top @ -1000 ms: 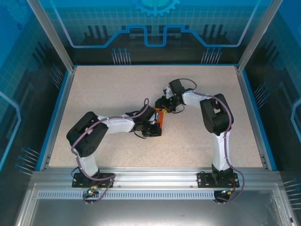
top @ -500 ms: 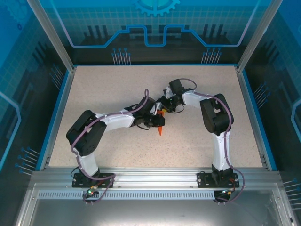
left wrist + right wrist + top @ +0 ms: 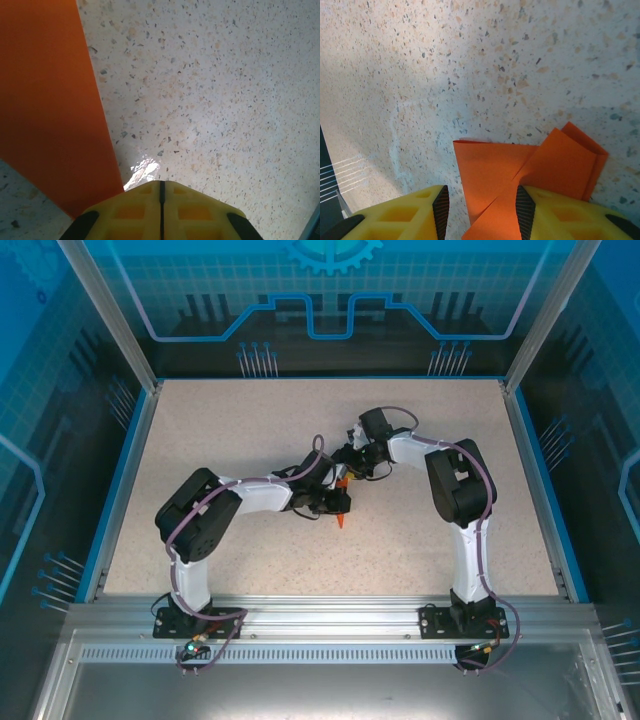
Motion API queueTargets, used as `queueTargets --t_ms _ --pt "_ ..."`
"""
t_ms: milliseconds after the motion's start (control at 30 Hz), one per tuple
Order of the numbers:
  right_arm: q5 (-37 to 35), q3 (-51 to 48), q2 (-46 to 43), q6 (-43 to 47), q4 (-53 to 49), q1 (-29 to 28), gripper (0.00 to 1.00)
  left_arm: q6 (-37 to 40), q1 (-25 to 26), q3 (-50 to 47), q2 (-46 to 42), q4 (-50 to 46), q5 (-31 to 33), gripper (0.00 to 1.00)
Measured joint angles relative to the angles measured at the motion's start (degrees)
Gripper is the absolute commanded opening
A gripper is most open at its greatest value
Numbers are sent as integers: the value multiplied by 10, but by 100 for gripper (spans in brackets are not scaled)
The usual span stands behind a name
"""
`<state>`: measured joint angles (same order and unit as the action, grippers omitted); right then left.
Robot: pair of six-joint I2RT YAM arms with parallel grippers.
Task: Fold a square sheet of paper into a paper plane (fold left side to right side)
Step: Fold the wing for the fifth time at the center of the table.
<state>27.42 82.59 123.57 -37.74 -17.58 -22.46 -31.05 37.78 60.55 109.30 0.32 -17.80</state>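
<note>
The orange sheet of paper [image 3: 343, 519] lies folded into a narrow pointed shape on the speckled table, mostly under both grippers. My left gripper [image 3: 337, 503] is shut with nothing between its fingers. In the left wrist view its tip [image 3: 161, 186] sits low over the table, just right of the paper's [image 3: 50, 100] long straight edge. My right gripper [image 3: 347, 472] is open at the paper's far end. In the right wrist view its jaws [image 3: 482, 212] straddle the layered folds [image 3: 495, 170], and the right finger [image 3: 560, 212] rests over the paper.
Bare speckled tabletop [image 3: 230, 430] surrounds the paper on all sides. Blue rails [image 3: 120, 490] border the table left and right, and an aluminium frame [image 3: 320, 615] runs along the near edge at the arm bases.
My left gripper has slid up and to the right along the paper, uncovering its pointed near end. The left elbow swung right. The right arm has not moved.
</note>
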Motion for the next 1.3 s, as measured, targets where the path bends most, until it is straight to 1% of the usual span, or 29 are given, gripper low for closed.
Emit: queueTargets --t_ms 267,567,700,900,1200,1300 --pt "0 0 0 -2 -1 0 44 9 3 -2 16 -6 9 9" --pt "0 1 0 -2 -2 0 44 15 11 -5 14 -4 22 9" --pt "0 2 0 -2 -8 -1 44 16 20 -23 2 10 37 9" --pt "3 3 0 -2 -15 -2 44 16 43 -57 -22 18 41 9" --pt "3 4 0 -2 -17 -4 45 5 74 -103 -59 22 34 9" --pt "7 4 0 0 -16 -4 47 -1 81 -122 -83 2 27 11"
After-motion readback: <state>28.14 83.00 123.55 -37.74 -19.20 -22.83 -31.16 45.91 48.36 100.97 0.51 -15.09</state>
